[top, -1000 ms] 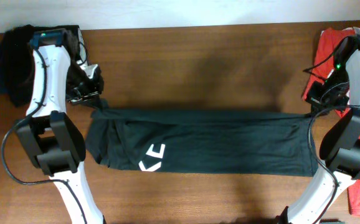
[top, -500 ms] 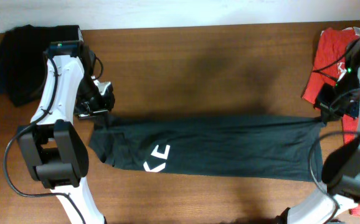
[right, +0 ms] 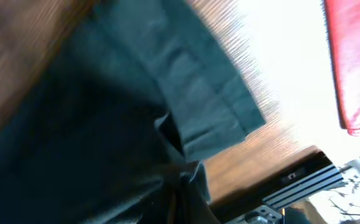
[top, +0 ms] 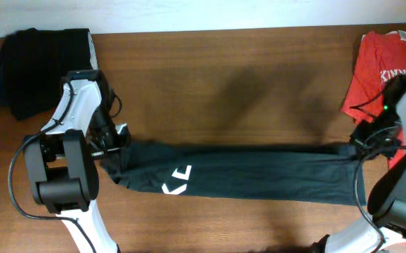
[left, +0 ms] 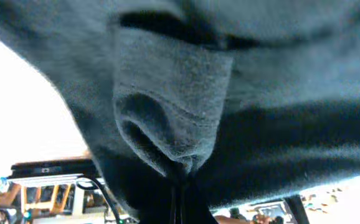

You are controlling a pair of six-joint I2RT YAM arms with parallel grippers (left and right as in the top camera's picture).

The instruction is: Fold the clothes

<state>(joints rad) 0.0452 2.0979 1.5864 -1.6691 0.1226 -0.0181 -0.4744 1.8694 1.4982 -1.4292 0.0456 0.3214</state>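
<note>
A dark green T-shirt [top: 245,176] with a white logo lies stretched across the table, folded lengthwise into a long band. My left gripper [top: 113,144] is shut on its left end, and the cloth [left: 167,118] bunches over the fingers in the left wrist view. My right gripper [top: 361,146] is shut on the shirt's right end, where a hemmed edge [right: 211,106] shows in the right wrist view. Both ends are held slightly raised, with the cloth taut between them.
A black garment pile [top: 38,67] lies at the back left corner. A red garment [top: 378,63] lies at the back right, and it also shows in the right wrist view [right: 354,68]. The brown table [top: 224,77] runs behind the shirt.
Both grippers have moved toward the table's front with the shirt's back edge, folding it over the front half. The shirt is now a narrower band.
</note>
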